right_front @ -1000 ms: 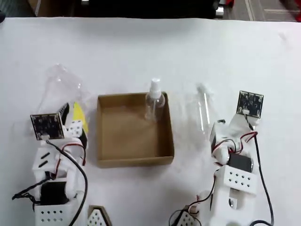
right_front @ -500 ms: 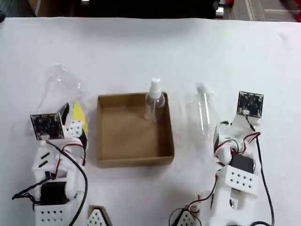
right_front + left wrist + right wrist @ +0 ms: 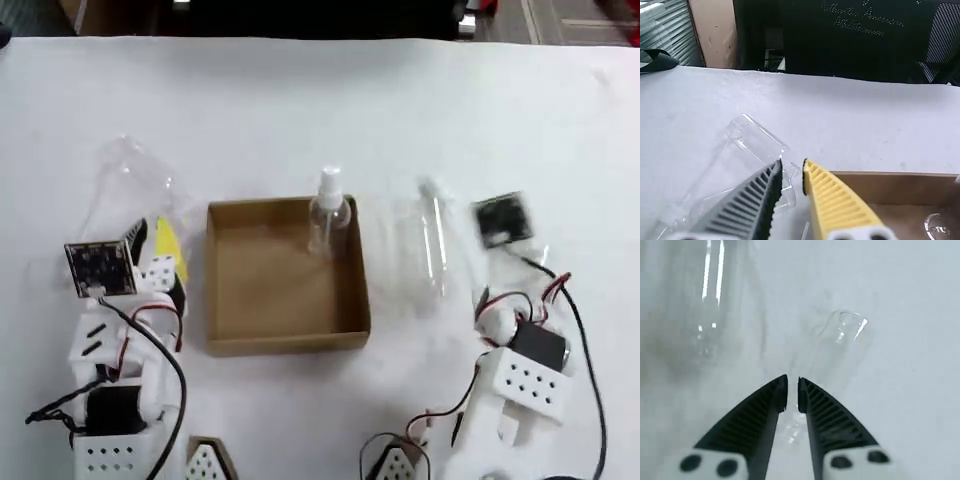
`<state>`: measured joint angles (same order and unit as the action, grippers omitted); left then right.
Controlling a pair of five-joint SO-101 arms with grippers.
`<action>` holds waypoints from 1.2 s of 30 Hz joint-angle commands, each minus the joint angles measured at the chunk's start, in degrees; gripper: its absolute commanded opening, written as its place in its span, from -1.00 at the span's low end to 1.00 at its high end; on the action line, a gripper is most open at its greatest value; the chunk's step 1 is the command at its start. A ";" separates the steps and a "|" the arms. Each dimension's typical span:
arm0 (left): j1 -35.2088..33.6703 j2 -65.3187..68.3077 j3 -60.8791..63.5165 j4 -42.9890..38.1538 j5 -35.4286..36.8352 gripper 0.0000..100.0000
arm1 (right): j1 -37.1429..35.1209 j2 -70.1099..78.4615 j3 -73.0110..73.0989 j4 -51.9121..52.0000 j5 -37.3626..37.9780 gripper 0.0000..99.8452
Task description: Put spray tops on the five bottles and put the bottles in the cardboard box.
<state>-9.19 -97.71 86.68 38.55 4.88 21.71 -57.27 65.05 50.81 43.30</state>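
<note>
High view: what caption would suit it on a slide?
Two robot arms flank a cardboard box with one spray-topped bottle leaning in a corner.

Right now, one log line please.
box: one spray-topped bottle leaning inside | right claw: by topless bottle on table | left claw: near clear plastic

- The bench (image 3: 300, 100) has a plain white top running to its far edge, where darker floor shows behind.
- A shallow open cardboard box (image 3: 222, 290) sits flat on it, near the middle.
- Left of the box lie clear plastic bottles on their sides, seen close in the left wrist view (image 3: 752, 142).
- Just right of the box a clear bottle (image 3: 432, 240) lies on its side.
- In the right wrist view, a second clear bottle (image 3: 845, 335) lies close by.
- The two arm bases (image 3: 110, 445) stand at the near edge.
</note>
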 commanded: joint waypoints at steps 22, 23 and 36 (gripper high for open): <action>0.04 -0.66 -1.93 -1.32 -3.60 -0.86 | 17.98 -0.31 15.30 -18.59 62.24 -0.97; 0.04 -0.66 -1.93 -1.32 -3.69 -0.86 | 17.63 -0.31 16.26 -20.35 61.36 -0.97; 0.04 -0.66 -1.93 -1.32 -3.69 -0.86 | 7.25 -0.40 22.59 -21.58 51.78 -0.97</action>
<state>-9.19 -97.71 86.68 38.55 1.80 33.23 -57.36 88.09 30.42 102.46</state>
